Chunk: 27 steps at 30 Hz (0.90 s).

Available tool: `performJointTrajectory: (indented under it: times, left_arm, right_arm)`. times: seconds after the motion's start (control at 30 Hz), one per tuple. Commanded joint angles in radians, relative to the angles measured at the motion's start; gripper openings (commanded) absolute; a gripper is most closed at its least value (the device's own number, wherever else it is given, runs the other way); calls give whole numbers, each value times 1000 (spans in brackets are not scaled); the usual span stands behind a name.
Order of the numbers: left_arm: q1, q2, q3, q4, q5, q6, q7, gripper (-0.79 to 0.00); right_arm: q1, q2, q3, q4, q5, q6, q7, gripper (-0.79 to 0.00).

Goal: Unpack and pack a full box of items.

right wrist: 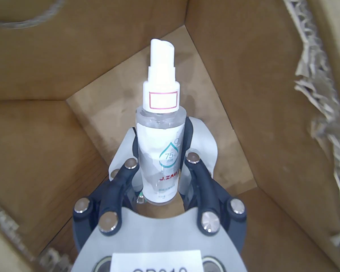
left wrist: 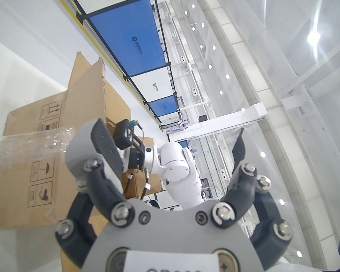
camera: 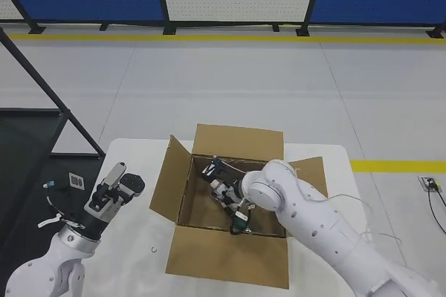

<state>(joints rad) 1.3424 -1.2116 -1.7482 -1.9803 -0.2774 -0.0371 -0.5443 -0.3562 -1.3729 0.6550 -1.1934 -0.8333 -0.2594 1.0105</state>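
An open cardboard box [camera: 227,256] stands mid-table with its flaps folded out. My right gripper [right wrist: 160,140] is down inside the box [right wrist: 34,131], shut on a clear spray bottle [right wrist: 160,145] with a white pump top that points toward the box's bottom corner. From above, that arm's wrist [camera: 227,185] shows inside the box opening. My left gripper [left wrist: 170,148] is held over the table to the left of the box [left wrist: 31,168], tilted upward, its fingers [left wrist: 104,142] spread wide with nothing between them. In the top view the left gripper [camera: 119,185] sits beside the box's left flap.
The white table [camera: 134,245] has free surface left of the box. A dark metal frame [camera: 30,96] and a black surface lie beyond the table's left edge. The box's torn corrugated rim [right wrist: 314,114] stands close beside the right gripper.
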Motion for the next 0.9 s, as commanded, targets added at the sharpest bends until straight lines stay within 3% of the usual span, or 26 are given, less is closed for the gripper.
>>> performJointTrajectory:
  times: [0.0, 0.13, 0.53, 0.63, 0.77, 0.87]
  left_arm:
    - [0, 0, 0, 0, 0, 0, 0, 0]
    - [0, 0, 0, 0, 0, 0, 0, 0]
    - [0, 0, 0, 0, 0, 0, 0, 0]
    - [0, 0, 0, 0, 0, 0, 0, 0]
    - [0, 0, 0, 0, 0, 0, 0, 0]
    - [0, 0, 0, 0, 0, 0, 0, 0]
  right_arm:
    - [-82, 43, 82, -164, -31, -14, 21, -785]
    - [-236, 100, 221, -385, -114, 51, 67, -785]
    - [-236, 100, 221, -385, -114, 51, 67, -785]
    - [-251, 101, 239, -389, -84, 29, 16, -785]
    - [-297, 120, 347, -453, -31, 2, -41, -785]
    - [-399, 146, 491, -555, 9, 9, -98, -785]
